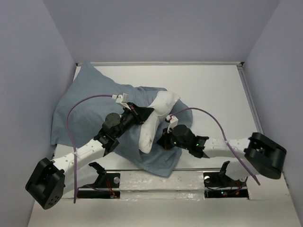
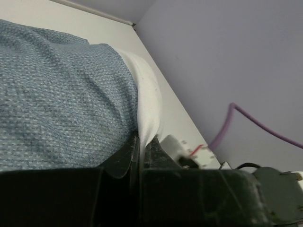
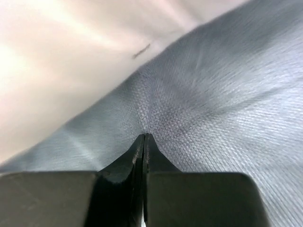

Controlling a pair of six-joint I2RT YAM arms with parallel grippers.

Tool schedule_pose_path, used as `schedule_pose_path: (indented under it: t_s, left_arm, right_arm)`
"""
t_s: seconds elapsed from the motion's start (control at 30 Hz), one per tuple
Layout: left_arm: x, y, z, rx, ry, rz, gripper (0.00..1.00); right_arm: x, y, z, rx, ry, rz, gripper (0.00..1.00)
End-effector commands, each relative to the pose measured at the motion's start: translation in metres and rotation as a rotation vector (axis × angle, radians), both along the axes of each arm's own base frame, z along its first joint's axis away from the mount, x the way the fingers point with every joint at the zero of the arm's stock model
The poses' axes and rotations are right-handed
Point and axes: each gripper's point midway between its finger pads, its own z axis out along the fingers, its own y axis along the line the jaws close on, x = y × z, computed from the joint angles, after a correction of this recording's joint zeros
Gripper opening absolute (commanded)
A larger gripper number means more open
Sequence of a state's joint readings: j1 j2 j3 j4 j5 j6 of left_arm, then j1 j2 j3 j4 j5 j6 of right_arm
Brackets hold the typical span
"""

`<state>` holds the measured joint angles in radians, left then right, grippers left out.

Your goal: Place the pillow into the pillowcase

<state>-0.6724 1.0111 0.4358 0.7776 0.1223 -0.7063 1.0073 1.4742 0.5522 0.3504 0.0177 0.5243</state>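
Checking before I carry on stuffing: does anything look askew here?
Yes. The pillow is only partly inside: its bunched white end pokes out of the rumpled pillowcase, which lies crooked on the table.

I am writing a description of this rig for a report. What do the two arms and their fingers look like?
Both the left arm and the right arm have white links joined by black motor housings. A thin purple cable arcs along each and ends in a white plug. Green lights glow on the right arm. The fingers are black and taper to narrow tips.
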Motion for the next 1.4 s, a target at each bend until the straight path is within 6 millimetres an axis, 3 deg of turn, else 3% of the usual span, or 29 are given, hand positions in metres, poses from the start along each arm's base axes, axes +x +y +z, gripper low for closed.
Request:
schedule_pose_path:
  t_s: [0.0,0.03,0.1,0.13,0.17,0.23,0.37,0.4,0.43,0.63,0.7,0.73,0.77,0.83,0.87,0.9,0.97,1.0,1.13,1.37]
  left_arm:
    - [0.007,0.010,0.055,-0.037,-0.181,0.072,0.00]
    - [0.014,0.012,0.053,0.003,-0.173,0.102,0.00]
    - [0.034,0.023,0.040,0.081,-0.159,0.207,0.00]
    - [0.046,0.029,0.025,0.159,-0.146,0.263,0.00]
    - [0.051,0.031,0.018,0.188,-0.139,0.283,0.00]
    - [0.062,0.034,-0.006,0.257,-0.111,0.316,0.00]
    - [0.076,0.031,-0.040,0.333,-0.076,0.328,0.00]
    - [0.080,0.031,-0.041,0.339,-0.076,0.338,0.00]
    - [0.084,0.031,-0.049,0.361,-0.065,0.345,0.00]
    - [0.102,0.051,-0.051,0.426,-0.054,0.445,0.00]
    - [0.098,0.048,-0.052,0.383,-0.049,0.412,0.00]
    - [0.090,0.036,-0.049,0.343,-0.059,0.342,0.00]
    - [0.085,0.031,-0.048,0.310,-0.060,0.311,0.00]
    - [0.072,0.021,-0.043,0.222,-0.052,0.241,0.00]
    - [0.068,0.018,-0.041,0.187,-0.044,0.223,0.00]
    - [0.067,0.018,-0.039,0.183,-0.049,0.214,0.00]
    - [0.061,0.016,-0.033,0.149,-0.050,0.192,0.00]
    - [0.060,0.016,-0.032,0.143,-0.049,0.192,0.00]
    - [0.050,0.013,-0.030,0.118,-0.051,0.146,0.00]
    - [0.039,0.011,-0.027,0.075,-0.054,0.105,0.00]
  right_arm:
    - [0.009,-0.035,0.039,0.080,-0.089,-0.186,0.00]
    - [0.006,-0.048,0.039,0.073,-0.090,-0.214,0.00]
    - [0.001,-0.070,0.065,0.156,-0.142,-0.257,0.00]
    - [-0.004,-0.081,0.066,0.148,-0.147,-0.266,0.00]
    - [-0.009,-0.090,0.089,0.228,-0.184,-0.270,0.00]
    - [-0.019,-0.102,0.101,0.248,-0.202,-0.247,0.00]
    - [-0.041,-0.119,0.155,0.408,-0.297,-0.176,0.00]
    - [-0.047,-0.125,0.180,0.469,-0.335,-0.159,0.00]
    - [-0.052,-0.127,0.180,0.450,-0.344,-0.133,0.00]
    - [-0.065,-0.142,0.205,0.493,-0.389,-0.102,0.00]
    - [-0.054,-0.144,0.196,0.440,-0.381,-0.158,0.00]
    - [-0.048,-0.142,0.191,0.398,-0.376,-0.174,0.00]
    - [-0.039,-0.126,0.164,0.277,-0.321,-0.158,0.04]
    - [-0.029,-0.105,0.146,0.166,-0.283,-0.119,0.21]
    - [-0.016,-0.087,0.129,0.063,-0.241,-0.109,0.34]
    - [-0.011,-0.080,0.118,0.003,-0.228,-0.101,0.34]
    - [0.007,-0.060,0.123,-0.031,-0.282,-0.076,0.60]
    - [0.014,-0.050,0.107,-0.090,-0.275,-0.059,0.61]
    - [0.040,-0.028,0.110,-0.159,-0.369,-0.029,0.63]
    - [0.052,-0.012,0.105,-0.188,-0.408,-0.004,0.61]
